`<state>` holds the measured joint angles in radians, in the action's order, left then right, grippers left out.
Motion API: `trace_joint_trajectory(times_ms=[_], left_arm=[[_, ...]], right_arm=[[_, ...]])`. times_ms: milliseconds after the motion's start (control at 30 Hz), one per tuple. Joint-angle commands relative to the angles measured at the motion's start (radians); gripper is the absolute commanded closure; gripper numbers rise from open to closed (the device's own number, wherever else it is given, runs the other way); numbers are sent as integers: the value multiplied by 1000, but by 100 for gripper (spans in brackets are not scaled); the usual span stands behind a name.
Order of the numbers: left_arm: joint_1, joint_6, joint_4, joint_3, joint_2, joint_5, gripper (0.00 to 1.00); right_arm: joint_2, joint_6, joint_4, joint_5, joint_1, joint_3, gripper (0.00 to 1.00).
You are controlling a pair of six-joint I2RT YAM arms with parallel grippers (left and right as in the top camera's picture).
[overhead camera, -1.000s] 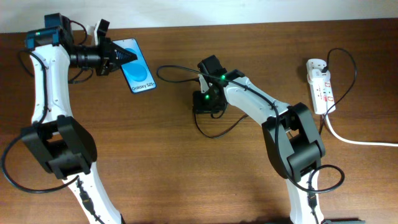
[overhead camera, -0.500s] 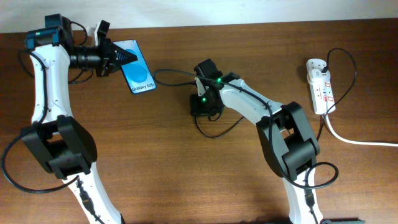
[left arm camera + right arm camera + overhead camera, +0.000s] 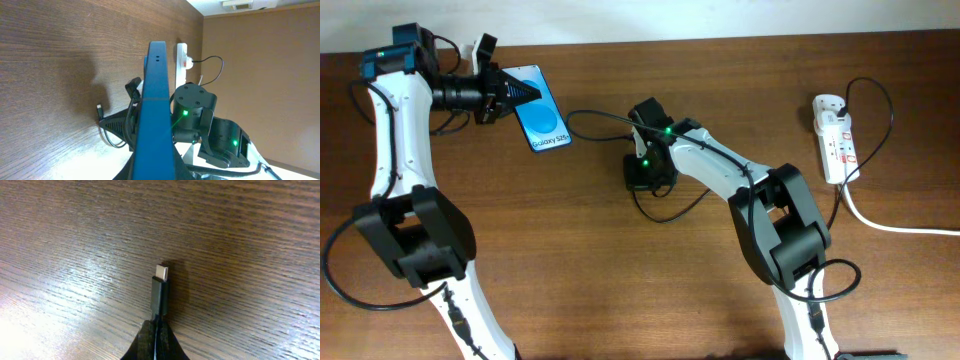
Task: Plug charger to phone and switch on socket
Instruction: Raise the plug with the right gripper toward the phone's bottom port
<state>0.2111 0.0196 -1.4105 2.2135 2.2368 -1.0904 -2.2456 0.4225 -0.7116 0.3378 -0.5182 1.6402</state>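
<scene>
**Connector pinched, phone held up: the mating step is in hand**

The right tool (image 3: 156, 339) is pressed together on the charger (image 3: 160, 294). It pinches the slim black sleeve just behind its small, bright metal tip. The tip points away from the wrist and sits low over the bench (image 3: 250, 240), a brown wood-grain surface with a soft sheen. Whether the tip touches the wood cannot be told. From above, the thin black cable runs out in a loose curve on the near side of this tool.

The left tool (image 3: 508, 92) is clamped on one end of the phone (image 3: 544, 118), near the far left of the bench. The phone is a thin, rigid slab with dark edges and a glossy blue screen. The left wrist view shows it edge-on. The two tools are well apart, with bare wood between them.

The socket (image 3: 836, 138) lies at the far right, untouched. It is a long white hard-plastic strip with red markings, a white plug with a black cable seated in it and a thick white cord trailing off.

By my reading, the charger is being carried to the phone and the switching comes later. The next move calls for turning the flat tip square to the phone's port and pushing straight in. The port itself is not visible here, so the alignment is uncertain. The slack cable could snag or tug the tip aside.
</scene>
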Motion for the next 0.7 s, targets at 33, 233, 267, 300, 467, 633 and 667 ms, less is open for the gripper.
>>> trace_joint_trajectory(times_ms=[33,233,267,300,467,633,667], left_arm=[[7,20,-2,11,-10,-31,100],[-14,109,-38,11,-10,-126,100],[-27,127,-48,11,-10,-127,100],[-47,142,-56,11,-10,-130,100],[-119,248,-95,11,-10,-224,100],[-185,350,-94,11,-10,-309,100],[-195,358,-94,11,-10,-310,100]], right_arm=[[42,-61,-40,100,52,-13,96],[438,-210,-201,281,192,-13,96],[505,-234,-237,288,213,-13,96],[579,-258,-285,307,231,-13,96],[740,-287,-408,341,245,-33,96],[1027,-144,-201,340,277,-397,96],[1058,-120,-163,344,283,-460,96]])
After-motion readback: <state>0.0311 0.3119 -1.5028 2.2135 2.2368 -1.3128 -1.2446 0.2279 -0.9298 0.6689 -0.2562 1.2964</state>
